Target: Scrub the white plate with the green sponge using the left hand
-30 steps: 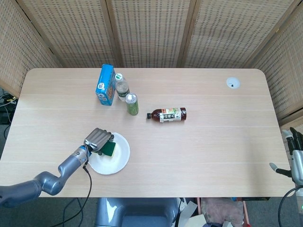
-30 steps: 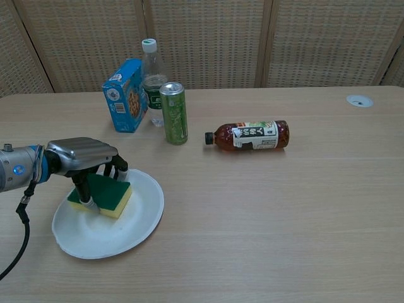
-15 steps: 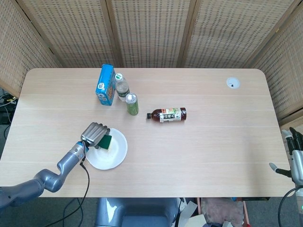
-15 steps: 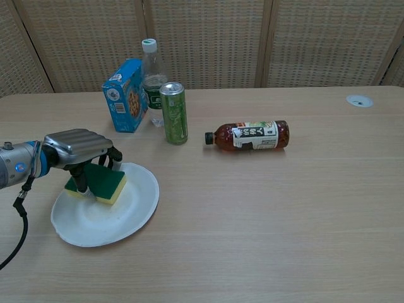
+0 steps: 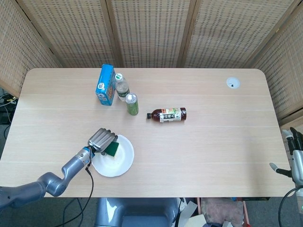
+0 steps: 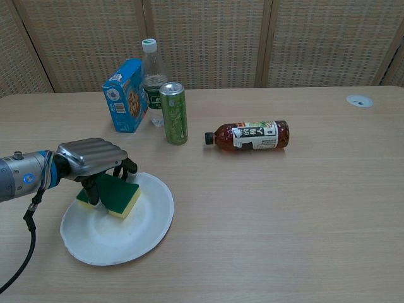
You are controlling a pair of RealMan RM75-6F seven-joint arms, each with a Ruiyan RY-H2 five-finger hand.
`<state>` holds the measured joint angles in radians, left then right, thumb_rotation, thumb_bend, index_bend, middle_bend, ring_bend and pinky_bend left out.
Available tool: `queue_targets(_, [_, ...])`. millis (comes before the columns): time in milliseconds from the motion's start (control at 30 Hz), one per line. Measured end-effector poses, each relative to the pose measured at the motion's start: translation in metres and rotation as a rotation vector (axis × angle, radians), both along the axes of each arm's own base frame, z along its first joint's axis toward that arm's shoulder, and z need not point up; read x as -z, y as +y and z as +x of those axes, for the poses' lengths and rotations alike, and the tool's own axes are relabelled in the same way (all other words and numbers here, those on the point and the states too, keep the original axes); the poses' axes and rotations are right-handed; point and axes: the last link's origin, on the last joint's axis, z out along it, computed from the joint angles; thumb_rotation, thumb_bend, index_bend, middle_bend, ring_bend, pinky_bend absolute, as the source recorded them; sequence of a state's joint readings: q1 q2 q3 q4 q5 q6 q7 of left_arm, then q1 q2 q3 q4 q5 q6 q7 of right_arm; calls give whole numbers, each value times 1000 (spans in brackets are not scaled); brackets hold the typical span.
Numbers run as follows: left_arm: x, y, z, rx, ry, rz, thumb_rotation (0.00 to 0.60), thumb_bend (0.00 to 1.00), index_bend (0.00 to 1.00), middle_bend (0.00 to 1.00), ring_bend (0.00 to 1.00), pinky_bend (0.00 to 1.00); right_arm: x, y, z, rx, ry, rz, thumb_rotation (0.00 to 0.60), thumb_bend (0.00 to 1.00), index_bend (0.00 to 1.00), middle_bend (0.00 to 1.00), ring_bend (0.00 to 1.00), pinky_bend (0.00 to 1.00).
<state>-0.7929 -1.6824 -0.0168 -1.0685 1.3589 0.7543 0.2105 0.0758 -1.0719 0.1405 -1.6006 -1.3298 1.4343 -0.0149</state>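
The left arm reaches in low from the lower left corner of the head view, bent at the elbow, its silver forearm with a blue-ringed wrist running up and to the right. The left robot hand [image 6: 95,159] is turned palm down with its back plate uppermost, dark fingers [image 6: 92,191] curled downward and gripping what lies beneath; a black cable hangs from the wrist. The right robot hand [image 5: 296,158] shows only at the far right edge of the head view, held upright and well apart from the left, its finger state unclear.
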Motion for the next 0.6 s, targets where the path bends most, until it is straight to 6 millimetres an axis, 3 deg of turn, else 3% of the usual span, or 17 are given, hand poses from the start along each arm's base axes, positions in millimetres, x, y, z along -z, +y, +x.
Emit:
queue_targets(333, [-22,25,-24,-85,18,97,600,135,559,429,399,471,0,0,1,-3,1,-1,600,0,62,0,0,0])
queue_targets(600, [-28,18,-14,-70,-48,75,600,136,559,429,399,471,1,0,1,-2,1,0,600,0,62,0,0,0])
